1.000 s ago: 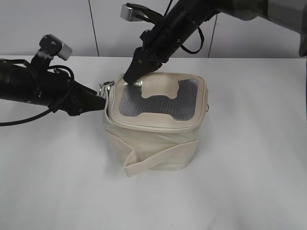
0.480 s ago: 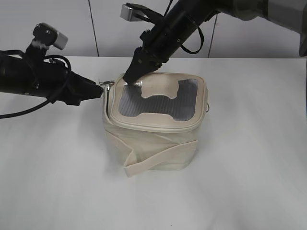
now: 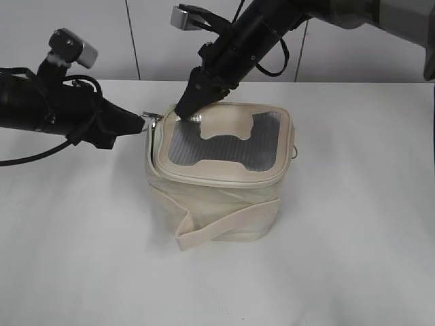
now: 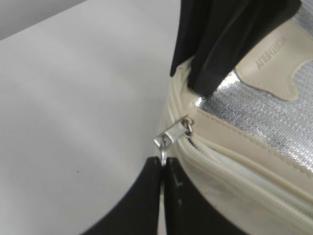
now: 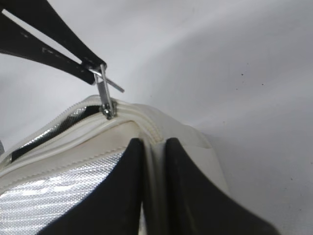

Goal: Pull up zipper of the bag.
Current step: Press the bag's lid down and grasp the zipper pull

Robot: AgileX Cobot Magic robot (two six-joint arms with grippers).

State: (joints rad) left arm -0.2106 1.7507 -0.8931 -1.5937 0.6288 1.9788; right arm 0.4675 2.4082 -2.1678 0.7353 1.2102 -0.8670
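Note:
The cream-white bag (image 3: 224, 193) stands on the white table, its lid with the grey window (image 3: 224, 142) facing up. The zipper track (image 4: 234, 182) runs round the lid's rim. Its silver slider (image 4: 172, 134) sits at the far left corner and also shows in the right wrist view (image 5: 104, 102). My left gripper (image 4: 163, 164) is shut on the slider's ring pull, just left of the bag (image 3: 141, 124). My right gripper (image 5: 154, 144) is shut on the lid's rim at that same corner (image 3: 183, 109). The flat strap (image 3: 228, 224) hangs across the front.
The white table (image 3: 353, 258) surrounds the bag, with a pale wall behind. Both black arms meet over the bag's far left corner, the right one (image 3: 251, 34) reaching in from the upper right.
My left gripper has moved up slightly and shut on the ring pull of the slider at the far left corner. The right gripper has stayed put.

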